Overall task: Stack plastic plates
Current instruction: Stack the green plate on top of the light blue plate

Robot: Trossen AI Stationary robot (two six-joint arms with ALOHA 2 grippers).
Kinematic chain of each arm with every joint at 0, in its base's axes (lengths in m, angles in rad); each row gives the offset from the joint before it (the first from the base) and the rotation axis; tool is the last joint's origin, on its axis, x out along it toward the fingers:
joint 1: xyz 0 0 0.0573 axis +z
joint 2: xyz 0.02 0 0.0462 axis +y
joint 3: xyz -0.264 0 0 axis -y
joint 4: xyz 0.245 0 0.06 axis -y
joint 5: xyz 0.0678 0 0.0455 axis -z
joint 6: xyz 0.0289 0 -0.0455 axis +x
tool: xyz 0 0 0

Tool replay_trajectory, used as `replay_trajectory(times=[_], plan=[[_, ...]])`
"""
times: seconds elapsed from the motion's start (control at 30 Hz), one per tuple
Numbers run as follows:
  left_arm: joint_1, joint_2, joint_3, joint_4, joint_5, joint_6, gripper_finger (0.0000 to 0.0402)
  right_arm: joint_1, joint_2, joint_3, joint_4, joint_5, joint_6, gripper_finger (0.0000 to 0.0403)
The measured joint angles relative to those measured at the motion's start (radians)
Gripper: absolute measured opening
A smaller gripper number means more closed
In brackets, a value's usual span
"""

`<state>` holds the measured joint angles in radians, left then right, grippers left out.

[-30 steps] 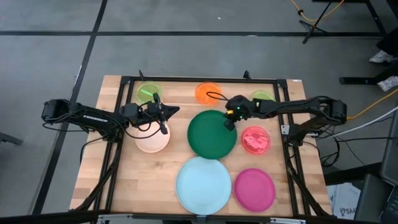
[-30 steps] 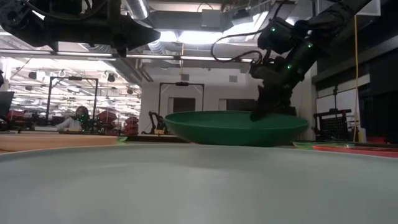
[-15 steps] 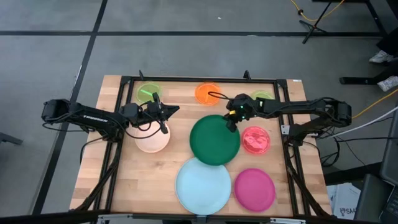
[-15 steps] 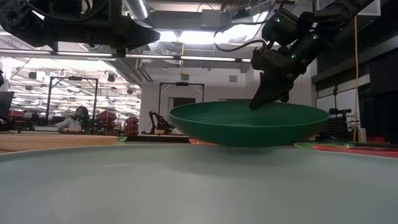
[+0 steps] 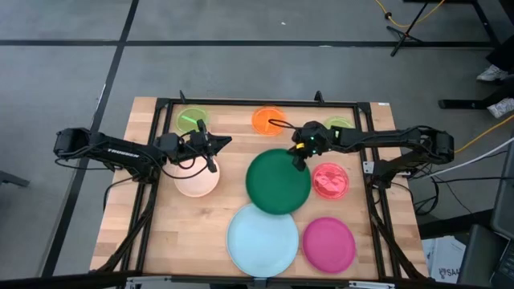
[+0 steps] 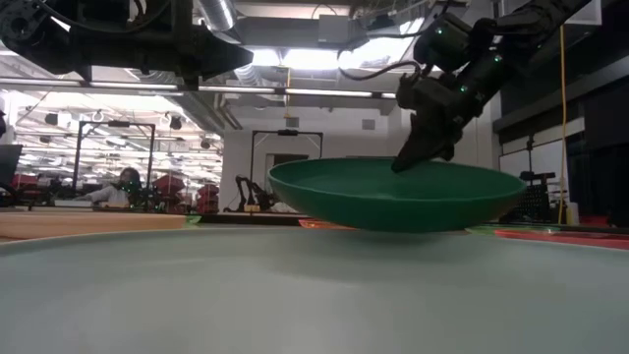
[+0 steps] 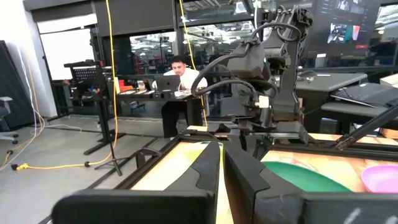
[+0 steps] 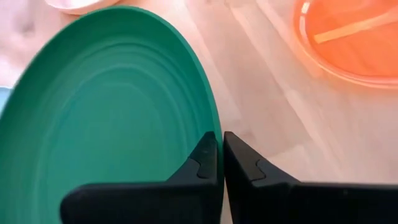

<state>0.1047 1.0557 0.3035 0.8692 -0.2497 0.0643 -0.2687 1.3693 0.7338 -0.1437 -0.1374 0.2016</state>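
The dark green plate (image 5: 277,183) (image 6: 393,194) is near the table's middle, and my right gripper (image 5: 299,161) (image 8: 220,155) is shut on its rim. The light blue plate (image 5: 263,235) lies just nearer than it. My left gripper (image 5: 210,164) (image 7: 221,167) hovers shut above the pale pink plate (image 5: 195,181), touching nothing. The magenta plate (image 5: 329,244), the translucent red plate (image 5: 330,180), the orange plate (image 5: 268,120) and two lime green plates (image 5: 191,120) (image 5: 339,124) lie flat on the table. My right gripper pinches the dark green plate's rim at its far right side (image 8: 213,127), one finger (image 8: 202,163) inside the plate and the other outside. The fingers slant down from the far right. In the low view the plate sits close to level, its underside (image 6: 393,226) just off the table.
The red plate sits right beside the green plate's right edge. The light blue plate fills the low view's foreground (image 6: 295,295). A black frame (image 5: 257,103) runs along the table's far edge. A person sits at a desk (image 7: 177,74) in the room beyond.
My right gripper has moved up a little and toward the table's near edge, carrying the dark green plate. The plate has come off the table and shifted nearer, toward the light blue plate. The motion is still going on.
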Motion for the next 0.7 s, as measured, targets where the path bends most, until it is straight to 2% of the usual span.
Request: replay_trajectory(times=[0.37, 0.7], plan=[[0.000, 0.000, 0.000, 0.000, 0.000, 0.000, 0.0015, 0.001, 0.000, 0.000, 0.039, -0.141, 0.030, 0.0001], [0.000, 0.000, 0.000, 0.000, 0.000, 0.000, 0.0015, 0.115, 0.000, 0.000, 0.060, -0.150, 0.049, 0.0001]])
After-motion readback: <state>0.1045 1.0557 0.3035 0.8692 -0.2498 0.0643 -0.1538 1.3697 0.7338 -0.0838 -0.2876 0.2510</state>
